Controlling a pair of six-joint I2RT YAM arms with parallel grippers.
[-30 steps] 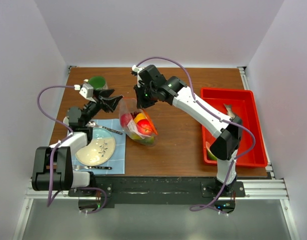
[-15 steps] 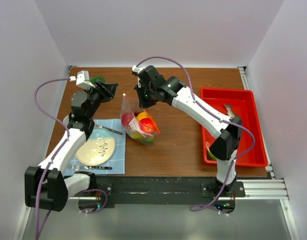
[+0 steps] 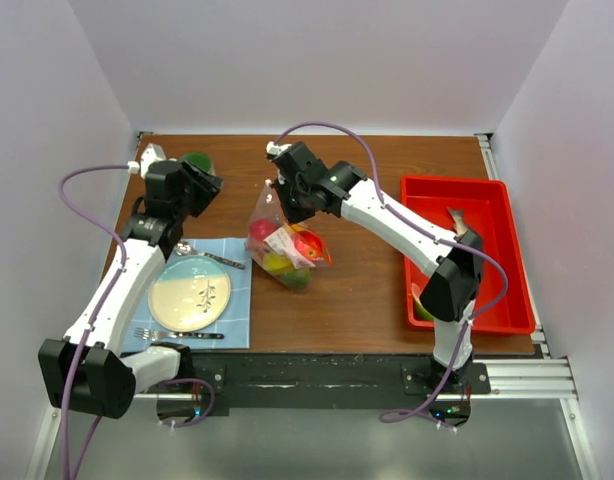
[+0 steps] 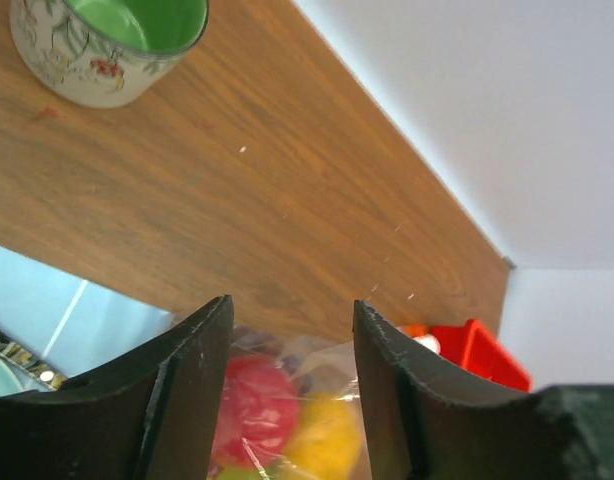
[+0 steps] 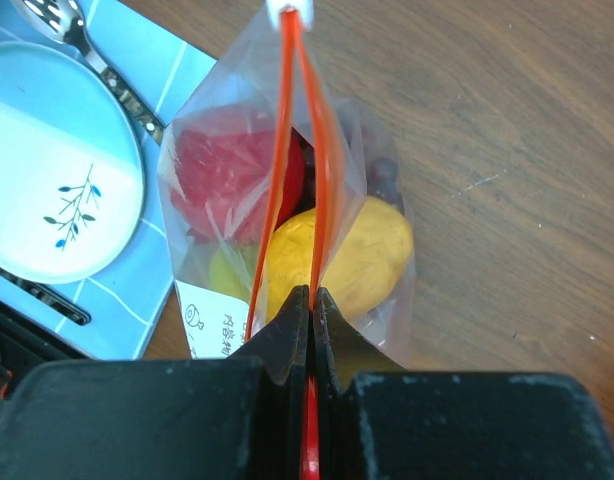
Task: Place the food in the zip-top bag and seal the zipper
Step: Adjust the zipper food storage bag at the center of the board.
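The zip-top bag (image 3: 283,248) stands on the table with a red apple (image 5: 232,170), a yellow lemon (image 5: 352,245) and other food inside. My right gripper (image 5: 309,292) is shut on the near end of the orange-red zipper (image 5: 287,120), whose two strips bow apart over the fruit. From above, the right gripper (image 3: 283,207) sits at the bag's top edge. My left gripper (image 3: 209,186) hovers left of the bag, open, its fingers (image 4: 197,380) empty. The bag (image 4: 287,420) shows beyond them. A silver fish (image 3: 458,219) lies in the red tray (image 3: 487,190).
A green-lined cup (image 3: 197,163) stands at the back left, close to the left gripper. The cream plate (image 3: 190,293), a spoon (image 3: 209,255) and a fork (image 3: 177,334) rest on a blue mat. A green item (image 3: 423,303) sits in the tray's near corner.
My left gripper has turned and shifted slightly left, away from the bag. The bag has shifted slightly with the right gripper, which stays shut on the zipper.
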